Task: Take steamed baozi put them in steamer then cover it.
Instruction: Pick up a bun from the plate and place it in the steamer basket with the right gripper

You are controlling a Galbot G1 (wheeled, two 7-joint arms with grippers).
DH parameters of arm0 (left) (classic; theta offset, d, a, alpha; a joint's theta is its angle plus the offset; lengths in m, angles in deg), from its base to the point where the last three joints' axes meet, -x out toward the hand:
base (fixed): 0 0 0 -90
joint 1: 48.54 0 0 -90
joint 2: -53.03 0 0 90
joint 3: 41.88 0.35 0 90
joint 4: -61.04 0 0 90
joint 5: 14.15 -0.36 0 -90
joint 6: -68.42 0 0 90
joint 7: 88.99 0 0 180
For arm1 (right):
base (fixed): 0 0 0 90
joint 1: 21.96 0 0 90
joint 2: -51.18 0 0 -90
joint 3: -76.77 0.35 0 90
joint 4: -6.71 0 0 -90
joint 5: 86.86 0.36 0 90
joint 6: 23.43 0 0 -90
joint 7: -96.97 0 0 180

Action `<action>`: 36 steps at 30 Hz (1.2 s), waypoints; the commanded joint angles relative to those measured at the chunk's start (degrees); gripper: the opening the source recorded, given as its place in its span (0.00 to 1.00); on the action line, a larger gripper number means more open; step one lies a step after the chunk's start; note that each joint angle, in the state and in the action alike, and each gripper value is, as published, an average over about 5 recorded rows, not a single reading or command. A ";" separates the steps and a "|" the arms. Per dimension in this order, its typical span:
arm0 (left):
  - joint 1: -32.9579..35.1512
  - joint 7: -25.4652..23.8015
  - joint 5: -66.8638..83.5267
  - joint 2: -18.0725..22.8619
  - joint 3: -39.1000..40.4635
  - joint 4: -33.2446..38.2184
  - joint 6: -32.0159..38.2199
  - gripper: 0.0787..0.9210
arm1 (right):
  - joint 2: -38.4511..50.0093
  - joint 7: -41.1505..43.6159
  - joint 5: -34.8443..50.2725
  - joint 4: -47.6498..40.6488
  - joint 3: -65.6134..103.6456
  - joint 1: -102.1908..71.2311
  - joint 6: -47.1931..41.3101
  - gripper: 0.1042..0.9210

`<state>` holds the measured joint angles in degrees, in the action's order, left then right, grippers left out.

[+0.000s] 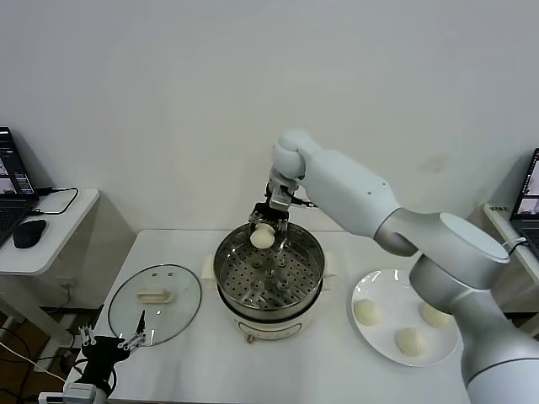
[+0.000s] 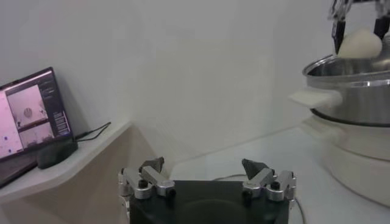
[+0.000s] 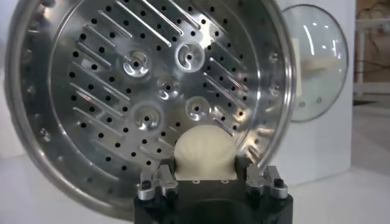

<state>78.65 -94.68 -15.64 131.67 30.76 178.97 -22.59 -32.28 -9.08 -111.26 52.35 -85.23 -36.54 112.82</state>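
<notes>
Nearest you, at seven o'clock, the left gripper [image 1: 112, 342] waits spread open and empty beside the lid [image 1: 155, 304]. Three buns [image 1: 409, 341] sit on the plate [image 1: 364, 332] at four o'clock. Farther, your right gripper [image 1: 268, 225] pinches the first bun [image 1: 263, 237] over the empty steamer [image 1: 269, 278], at its twelve o'clock rim. None placed; covering remains.
</notes>
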 commanded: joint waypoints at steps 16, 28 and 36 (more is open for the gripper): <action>-0.33 0.02 0.36 -0.17 0.13 -0.81 0.04 0.88 | -2.10 -3.20 -5.88 -4.24 1.00 -2.49 0.91 0.61; -0.67 -0.22 0.29 0.30 0.32 -1.01 -0.14 0.88 | 3.25 4.05 10.34 2.34 1.68 2.07 -9.52 0.88; -1.01 -0.90 0.42 0.14 0.80 -0.81 -0.74 0.88 | 17.52 5.52 27.78 16.24 -0.32 7.16 -26.48 0.88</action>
<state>77.53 -95.58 -15.16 131.71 31.61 178.19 -23.33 -25.76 -6.38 -99.31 57.74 -84.88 -33.26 100.80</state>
